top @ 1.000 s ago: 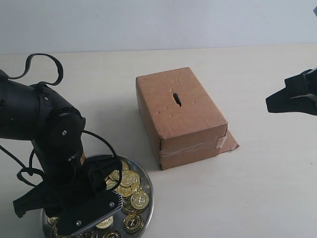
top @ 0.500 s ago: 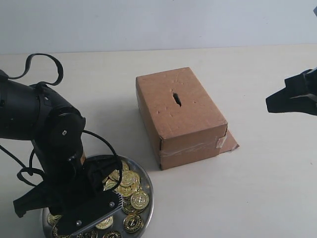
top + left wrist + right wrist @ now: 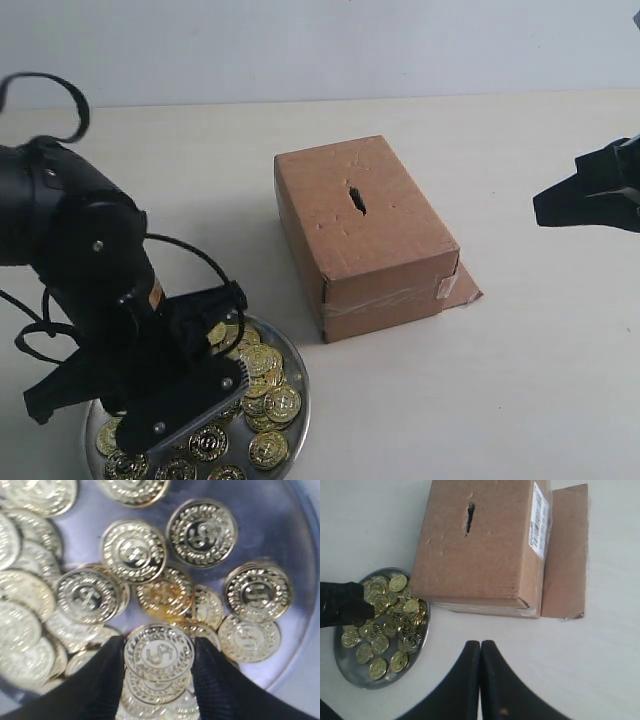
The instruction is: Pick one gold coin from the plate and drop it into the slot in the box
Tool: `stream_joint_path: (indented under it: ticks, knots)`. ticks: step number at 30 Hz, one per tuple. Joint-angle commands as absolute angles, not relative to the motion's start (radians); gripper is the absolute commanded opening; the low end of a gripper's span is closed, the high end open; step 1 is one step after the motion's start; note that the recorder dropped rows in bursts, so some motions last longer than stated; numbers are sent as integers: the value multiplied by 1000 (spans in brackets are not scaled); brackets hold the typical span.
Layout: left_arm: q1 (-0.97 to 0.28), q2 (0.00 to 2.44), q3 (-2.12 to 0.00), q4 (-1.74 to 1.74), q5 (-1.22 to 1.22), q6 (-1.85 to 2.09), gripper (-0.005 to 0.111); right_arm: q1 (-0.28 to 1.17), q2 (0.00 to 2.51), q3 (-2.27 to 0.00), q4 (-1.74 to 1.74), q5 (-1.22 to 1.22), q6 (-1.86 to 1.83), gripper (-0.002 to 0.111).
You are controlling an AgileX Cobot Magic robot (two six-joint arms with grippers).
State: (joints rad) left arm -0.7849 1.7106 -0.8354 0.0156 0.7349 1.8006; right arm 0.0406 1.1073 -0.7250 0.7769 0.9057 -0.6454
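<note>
The round silver plate at the front left holds several gold coins. My left gripper hovers low over them, shut on one gold coin pinched edge to edge between its black fingers; a second coin shows right under it, and I cannot tell whether that one is gripped too. The brown cardboard box stands mid-table, its dark ragged slot in the top face. My right gripper is shut and empty, off at the right, away from the box.
A loose cardboard flap lies against the box's taped end. The bulky left arm and its cable loop cover the plate's left part. In the right wrist view the plate lies beside the box.
The left arm has lifted and swung a little to the left over the plate, uncovering more coins. The right arm has barely moved.
</note>
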Motion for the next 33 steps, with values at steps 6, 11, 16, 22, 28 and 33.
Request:
stream_joint_path:
  ticks: [6, 11, 16, 22, 28, 33]
  knots:
    - [-786, 1457, -835, -6, 732, 1485, 33, 164, 1102, -687, 984, 910, -886, 0]
    - [-786, 1468, -837, -6, 756, 1456, 33, 164, 1110, -676, 1005, 923, -849, 0]
    - [-786, 1430, -837, -23, 697, 1244, 33, 170, 1162, -524, 1379, 917, -1095, 0]
    - [-786, 1430, -837, -56, 690, 1222, 33, 445, 1317, -451, 1744, 689, -1348, 0]
    - [-786, 1430, -837, -116, 677, 1222, 33, 610, 1499, -569, 1744, 625, -1370, 0]
    - [-786, 1430, -837, -124, 681, 1194, 33, 667, 1606, -682, 1744, 613, -1276, 9]
